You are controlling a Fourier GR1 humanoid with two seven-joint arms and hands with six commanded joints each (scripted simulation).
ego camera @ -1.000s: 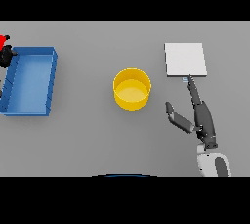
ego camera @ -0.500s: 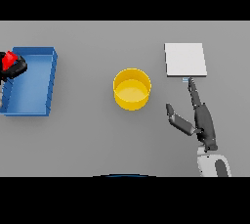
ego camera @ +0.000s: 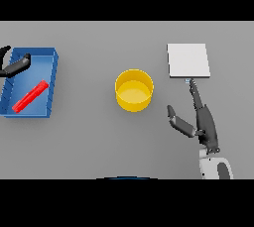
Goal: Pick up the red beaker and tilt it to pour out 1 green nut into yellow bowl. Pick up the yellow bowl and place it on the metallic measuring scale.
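A red beaker [ego camera: 31,96] lies on its side inside the blue bin [ego camera: 51,80] at the left. My left hand [ego camera: 14,66] hovers over the bin's far left corner with its fingers spread, open and holding nothing. The yellow bowl [ego camera: 134,90] stands upright in the middle of the table. At the right, my right hand [ego camera: 203,120] rests open, fingers straight toward the metallic scale [ego camera: 188,60] and thumb stuck out toward the bowl. No green nut shows.
The blue bin sits at the table's left edge. The flat scale lies at the back right, its near edge just past my right fingertips.
The red beaker has left my left hand and dropped flat into the blue bin. My left hand has opened above the bin. The right hand has barely moved.
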